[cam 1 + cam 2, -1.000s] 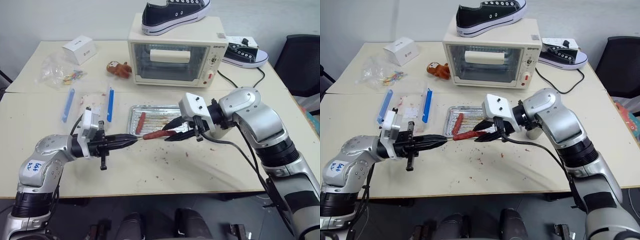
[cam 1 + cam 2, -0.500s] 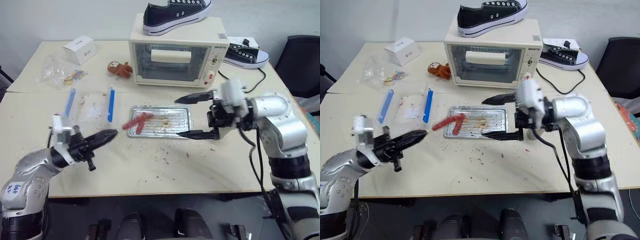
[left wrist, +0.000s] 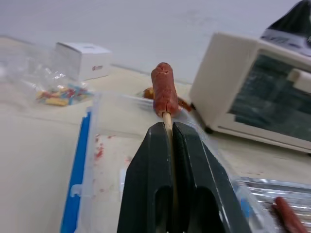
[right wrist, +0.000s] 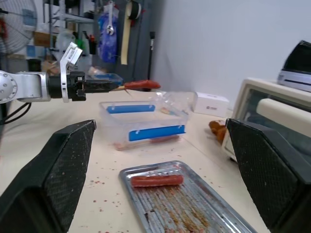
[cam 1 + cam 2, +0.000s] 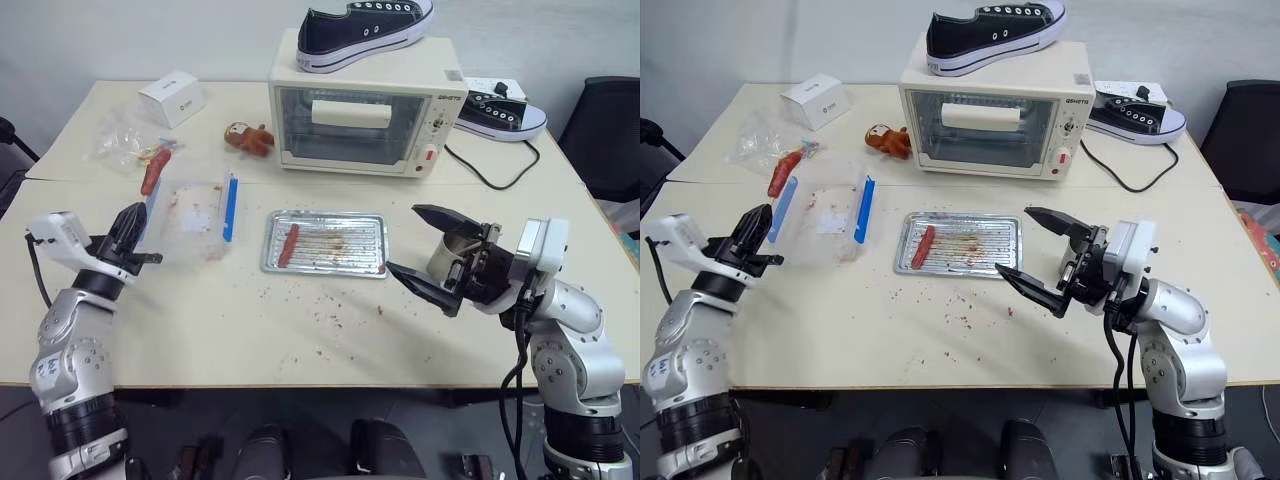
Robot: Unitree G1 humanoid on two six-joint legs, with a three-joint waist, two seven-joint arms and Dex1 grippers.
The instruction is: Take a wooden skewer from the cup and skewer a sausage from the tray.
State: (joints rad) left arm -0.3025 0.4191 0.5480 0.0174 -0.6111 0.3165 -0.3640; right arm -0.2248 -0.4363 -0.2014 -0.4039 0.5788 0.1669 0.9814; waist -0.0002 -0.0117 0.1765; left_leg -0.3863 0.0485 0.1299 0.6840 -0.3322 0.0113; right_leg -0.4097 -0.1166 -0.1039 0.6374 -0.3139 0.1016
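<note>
Two silver-grey metallic arms with rounded joint housings and black bands between segments. Left gripper [image 5: 133,222]: two tapered black fingers [image 3: 194,165], matte plastic, with recessed slots near the base, on a white boxy wrist block [image 5: 58,236]. Right gripper [image 5: 428,250]: same black wedge fingers [image 4: 53,174] with a fine textured surface, white wrist block [image 5: 540,243], and black cables [image 5: 518,350] looping down the forearm at about 6 o'clock.

Left claw [image 3: 170,145] clamped tight, right claw [image 5: 432,250] spread wide.
</note>
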